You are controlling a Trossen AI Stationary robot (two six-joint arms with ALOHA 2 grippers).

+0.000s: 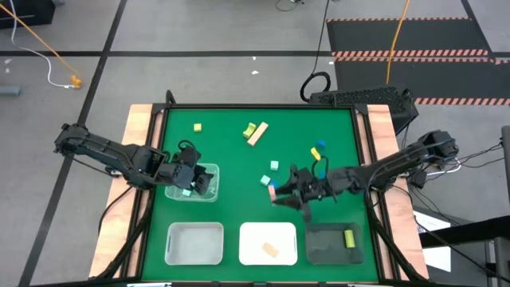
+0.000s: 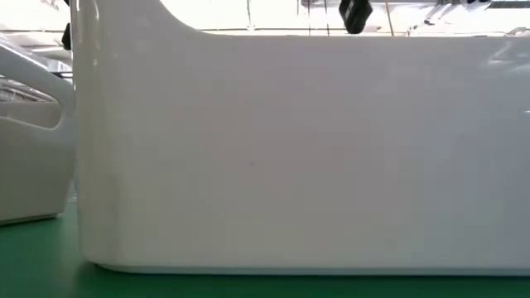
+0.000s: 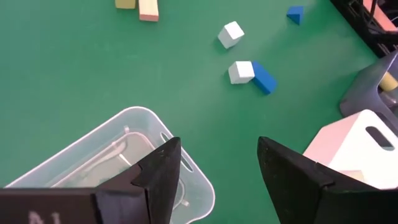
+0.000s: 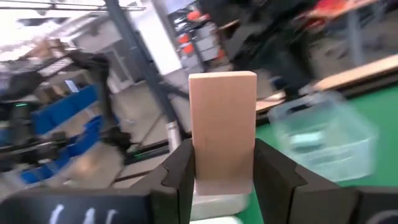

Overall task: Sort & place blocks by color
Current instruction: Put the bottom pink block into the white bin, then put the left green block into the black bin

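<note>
Gripping a tan wooden block (image 4: 222, 127) between its two dark fingers, the right gripper (image 1: 277, 194) hangs over the green surface (image 1: 231, 159) a little toward four o'clock of its centre, the block standing upright in the jaws with its top clear of the fingertips. Just at six o'clock from it sits the white tray (image 1: 268, 242), which holds one tan block (image 1: 271, 249), and at five o'clock the dark tray (image 1: 335, 243) holds a yellow-green block (image 1: 348, 237). At twelve o'clock of this gripper lie two mint-teal cubes (image 1: 274, 166), and toward one o'clock a blue block (image 1: 316, 153). The left gripper (image 3: 219, 163), jaws parted and holding nothing, hovers over the clear tray (image 1: 194, 182) at nine o'clock on the surface; one mint-teal piece shows inside that tray. A grey tray (image 1: 194, 243) sits at seven o'clock. Farther off, near twelve o'clock, a tan bar (image 1: 256, 133) touches a yellow-green block, and a single yellow-green cube (image 1: 197, 127) lies toward eleven o'clock. From table height a white tray wall (image 2: 298, 149) fills almost the whole view.
</note>
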